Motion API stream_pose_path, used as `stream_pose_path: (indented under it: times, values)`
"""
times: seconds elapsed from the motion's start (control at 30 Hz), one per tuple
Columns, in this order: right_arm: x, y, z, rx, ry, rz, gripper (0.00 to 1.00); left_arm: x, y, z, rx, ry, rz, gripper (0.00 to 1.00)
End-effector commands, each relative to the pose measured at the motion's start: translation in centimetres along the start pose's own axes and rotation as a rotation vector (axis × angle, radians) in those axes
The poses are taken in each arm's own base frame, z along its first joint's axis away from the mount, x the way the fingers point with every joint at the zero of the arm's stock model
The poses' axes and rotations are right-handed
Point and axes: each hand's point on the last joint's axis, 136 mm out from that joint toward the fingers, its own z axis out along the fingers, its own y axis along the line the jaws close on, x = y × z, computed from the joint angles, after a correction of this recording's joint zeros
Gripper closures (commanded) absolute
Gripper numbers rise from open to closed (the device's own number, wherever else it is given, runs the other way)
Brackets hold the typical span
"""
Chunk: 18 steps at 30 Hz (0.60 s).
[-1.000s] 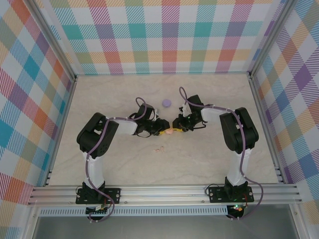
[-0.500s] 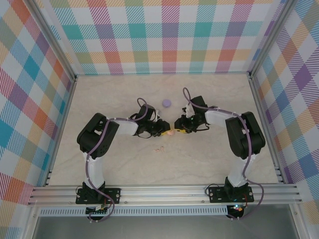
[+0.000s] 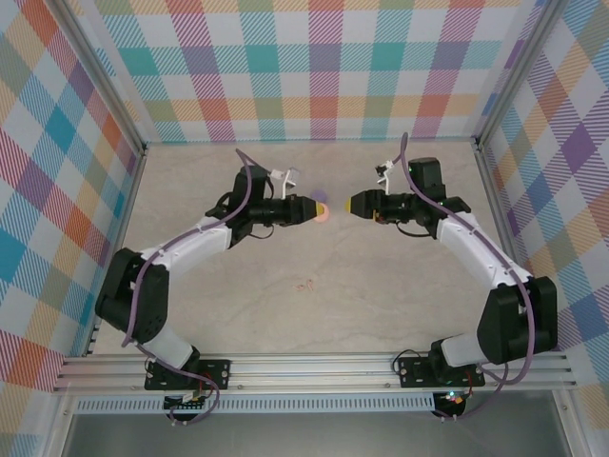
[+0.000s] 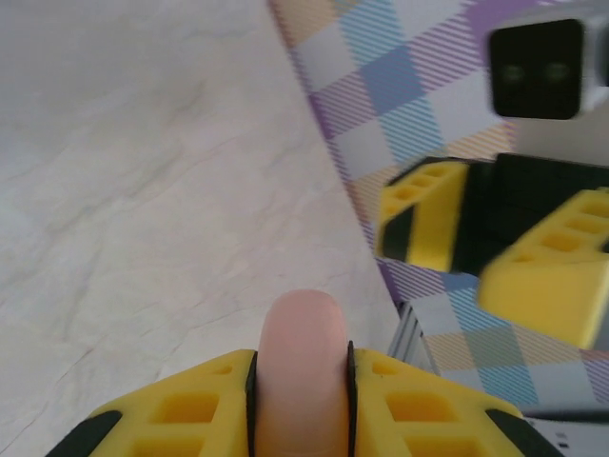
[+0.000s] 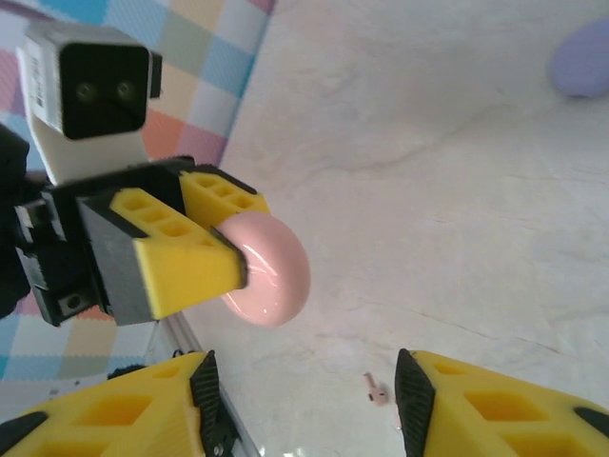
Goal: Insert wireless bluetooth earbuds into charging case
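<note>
Left gripper (image 4: 303,367) is clamped on the round pink case (image 5: 271,268), gripped edge-on. Right gripper (image 5: 304,381) faces it with jaws apart and empty. Pink earbuds (image 3: 304,284) lie loose on the table (image 3: 164,228), nearer the arm bases and well apart from both grippers. They look tiny, light and smooth, so probably easy to flick away. Pinch gently across the body with the fingertips.
</note>
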Motion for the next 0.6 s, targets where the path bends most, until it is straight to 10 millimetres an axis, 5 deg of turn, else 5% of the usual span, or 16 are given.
stream_pose_path:
  times: [0.0, 0.27, 0.57]
  values:
    - [0.0, 4.3, -1.1, -0.159, 0.026, -0.107, 0.43, -0.6, -4.4, -2.0, 0.109, 0.012, 0.156, 0.73]
    - [0.6, 8.4, -2.3, -0.279, 0.034, -0.227, 0.38, -1.0, -9.1, -4.2, 0.217, 0.004, 0.273, 0.72]
    - [0.9, 10.7, -1.6, -0.337, 0.064, -0.285, 0.39, -0.2, -10.9, -4.3, 0.261, 0.028, 0.308, 0.72]
